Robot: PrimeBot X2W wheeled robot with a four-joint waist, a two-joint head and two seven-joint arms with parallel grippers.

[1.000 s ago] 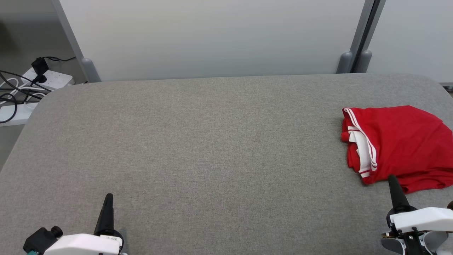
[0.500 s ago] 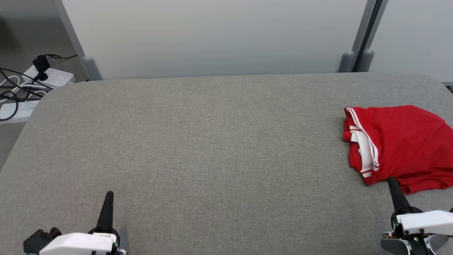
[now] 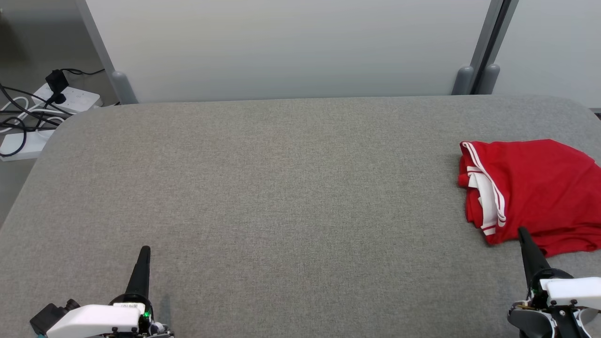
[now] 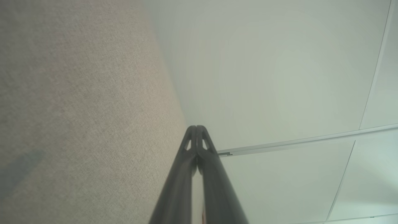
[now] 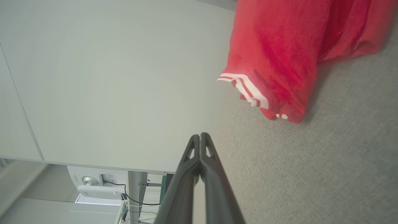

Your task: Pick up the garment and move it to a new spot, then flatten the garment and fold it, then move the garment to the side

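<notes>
Lying in a compact bundle near the right-hand edge of the grey fabric-covered table (image 3: 281, 188), the red cloth garment with white striped trim (image 3: 540, 188) is folded, its striped hem turned toward the table's middle. The right gripper (image 3: 522, 231) hovers at the near right corner, its two long dark fingers pressed together with nothing between them. In the head view its tip lines up with the garment's near edge, while the right wrist view shows bare table between the fingertips and the cloth. The left gripper (image 3: 144, 250) sits low at the near left, well apart from the garment, fingers likewise together and empty. A white power strip (image 3: 70, 99) with dark cables lies on the floor beyond the far left corner
</notes>
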